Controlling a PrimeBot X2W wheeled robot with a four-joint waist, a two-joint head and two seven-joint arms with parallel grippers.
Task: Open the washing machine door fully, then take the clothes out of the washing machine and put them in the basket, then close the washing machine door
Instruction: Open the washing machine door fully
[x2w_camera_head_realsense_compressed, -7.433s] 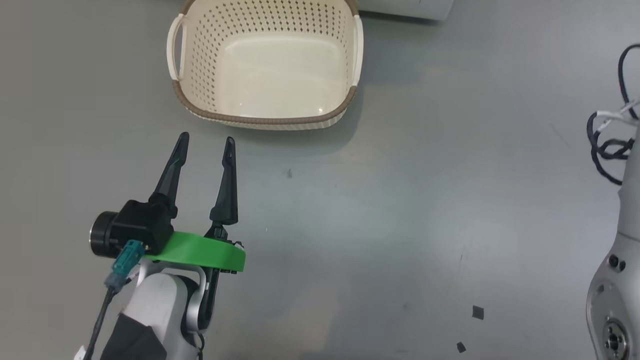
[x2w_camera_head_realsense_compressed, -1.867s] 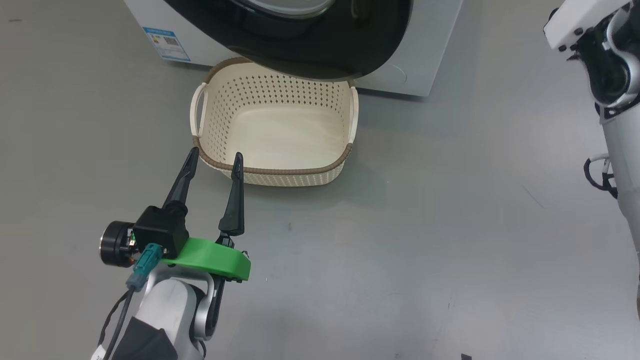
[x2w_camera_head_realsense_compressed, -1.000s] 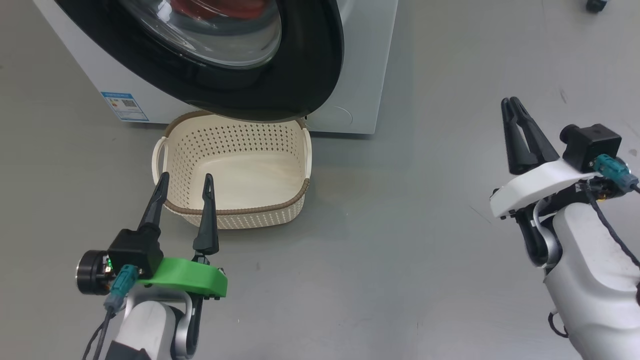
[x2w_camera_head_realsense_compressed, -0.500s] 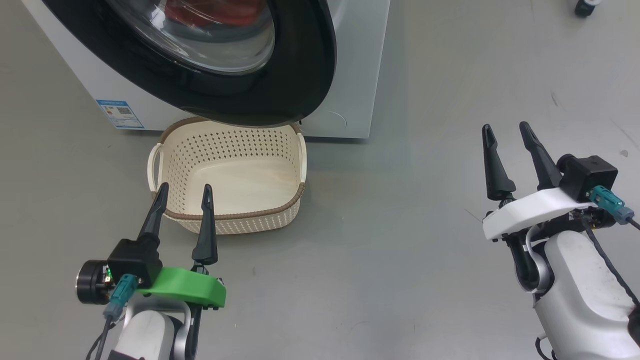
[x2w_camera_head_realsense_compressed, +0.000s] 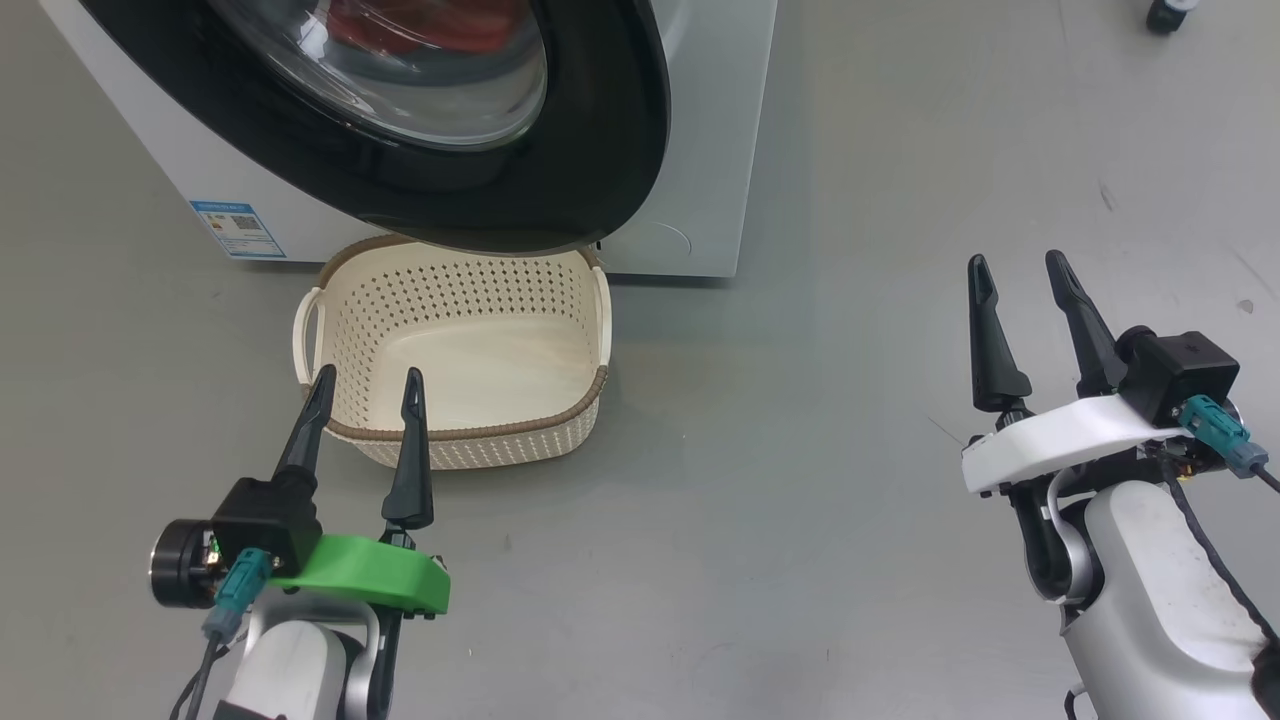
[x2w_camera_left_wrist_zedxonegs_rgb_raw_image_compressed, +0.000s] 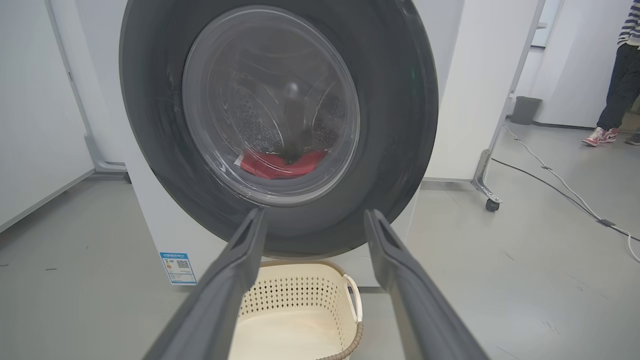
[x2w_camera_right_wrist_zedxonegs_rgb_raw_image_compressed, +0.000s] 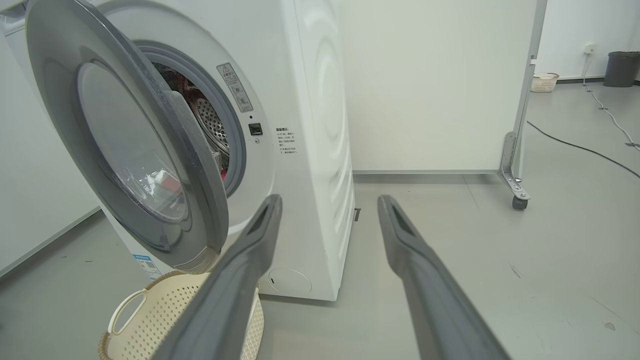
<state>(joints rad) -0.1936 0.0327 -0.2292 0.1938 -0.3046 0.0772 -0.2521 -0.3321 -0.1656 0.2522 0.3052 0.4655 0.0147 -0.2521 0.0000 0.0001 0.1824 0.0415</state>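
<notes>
The left gripper (x2w_camera_left_wrist_zedxonegs_rgb_raw_image_compressed: 315, 214) holds its jaws wide apart and empty, pointing at the round door (x2w_camera_left_wrist_zedxonegs_rgb_raw_image_compressed: 400, 125) of the white washing machine (x2w_camera_left_wrist_zedxonegs_rgb_raw_image_compressed: 150, 225). Red clothes (x2w_camera_left_wrist_zedxonegs_rgb_raw_image_compressed: 280, 164) show through the glass. Below the door, on the floor (x2w_camera_left_wrist_zedxonegs_rgb_raw_image_compressed: 500, 280), sits the cream basket (x2w_camera_left_wrist_zedxonegs_rgb_raw_image_compressed: 300, 295). At the far right are a person's legs (x2w_camera_left_wrist_zedxonegs_rgb_raw_image_compressed: 612, 95), and a cable (x2w_camera_left_wrist_zedxonegs_rgb_raw_image_compressed: 550, 186) crosses the floor.

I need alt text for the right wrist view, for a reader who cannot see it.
A white washing machine stands with its round door partly open, and red clothes show inside. A cream perforated basket sits below the door; the right gripper is open in the foreground.
</notes>
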